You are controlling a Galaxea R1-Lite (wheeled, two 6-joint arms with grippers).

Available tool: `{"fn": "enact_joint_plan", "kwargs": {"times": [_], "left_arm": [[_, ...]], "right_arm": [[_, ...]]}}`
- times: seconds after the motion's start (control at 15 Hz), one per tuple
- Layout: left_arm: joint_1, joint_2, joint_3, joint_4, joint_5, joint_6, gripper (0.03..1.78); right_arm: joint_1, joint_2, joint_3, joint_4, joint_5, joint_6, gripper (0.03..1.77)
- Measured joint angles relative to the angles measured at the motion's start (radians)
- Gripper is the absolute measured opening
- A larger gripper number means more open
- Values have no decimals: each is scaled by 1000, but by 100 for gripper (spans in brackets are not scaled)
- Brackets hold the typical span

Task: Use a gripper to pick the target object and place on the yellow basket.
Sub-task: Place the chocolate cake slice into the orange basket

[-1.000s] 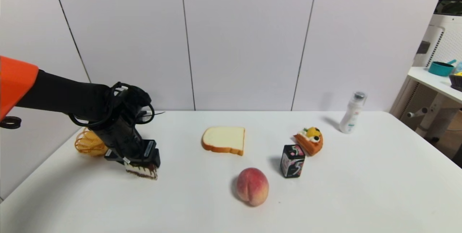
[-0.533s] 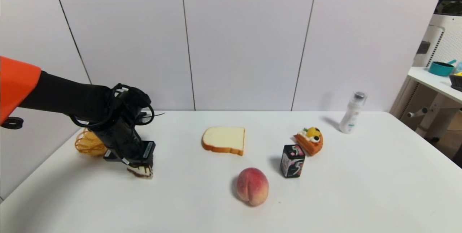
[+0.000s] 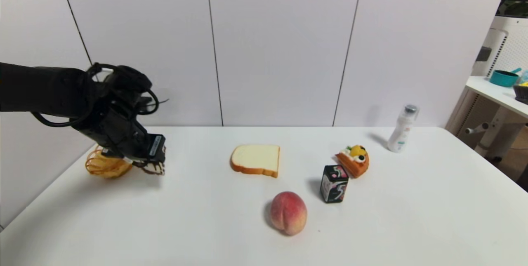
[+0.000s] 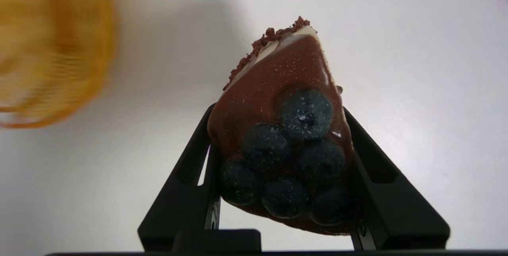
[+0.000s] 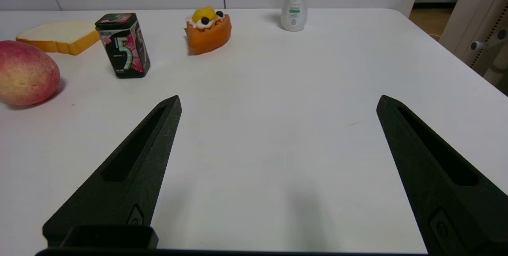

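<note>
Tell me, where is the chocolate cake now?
The chocolate cake is held off the table in the left gripper, on the robot's left, right beside the yellow basket.

The left gripper (image 3: 152,163) hangs above the far-left part of the white table (image 3: 396,216), clamped on the chocolate cake slice (image 3: 154,168), which is clear of the tabletop. The yellow basket (image 3: 105,163) stands just left of the slice, partly hidden behind the gripper. Right of these lie 1 bread slice (image 3: 255,159), 1 peach (image 3: 288,213) nearer, 1 dark tin (image 3: 334,183), 1 orange fruit-topped cake slice (image 3: 353,160) and 1 white bottle (image 3: 403,129) at far right.
</note>
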Motion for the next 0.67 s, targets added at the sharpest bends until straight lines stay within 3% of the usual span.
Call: {"fn": "enact_joint_plan", "kwargs": {"times": [0.07,0.33,0.67], "left_arm": [[19,-22,-17,-1,31,2,84],[133,-73,-56,-2,41,55,84],[275,-60,-90,-2,12,350,84]], "right_arm": [[0,0,0,0,0,0,170],[0,0,0,0,0,0,170],[0,0,0,0,0,0,170]]}}
